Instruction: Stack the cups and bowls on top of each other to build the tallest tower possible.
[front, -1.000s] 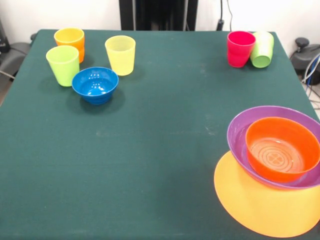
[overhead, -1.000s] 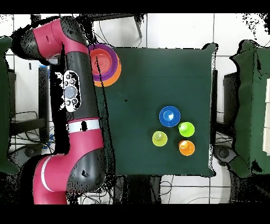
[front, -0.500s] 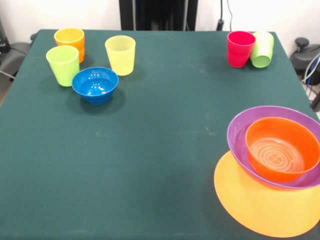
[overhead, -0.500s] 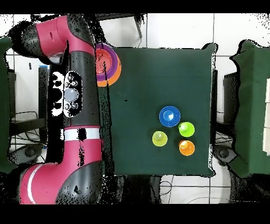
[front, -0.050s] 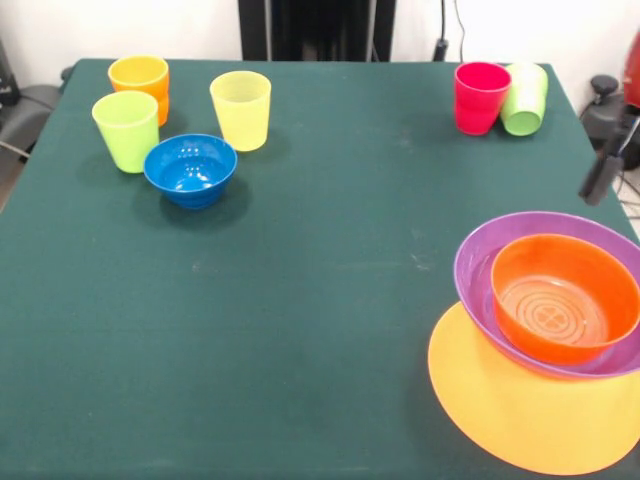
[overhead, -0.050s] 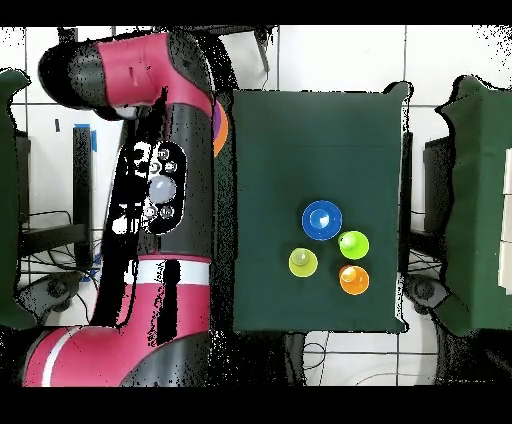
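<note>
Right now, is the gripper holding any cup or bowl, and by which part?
No: the gripper itself shows at the right edge of the front view, empty. Every cup and bowl in view rests on the table, none lifted.

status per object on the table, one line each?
orange cup: upright, loose
lime cup: upright, loose
yellow cup: upright, loose
blue bowl: upright, empty
red cup: upright
green cup: tilted against red cup
purple bowl: holds red-orange bowl
</note>
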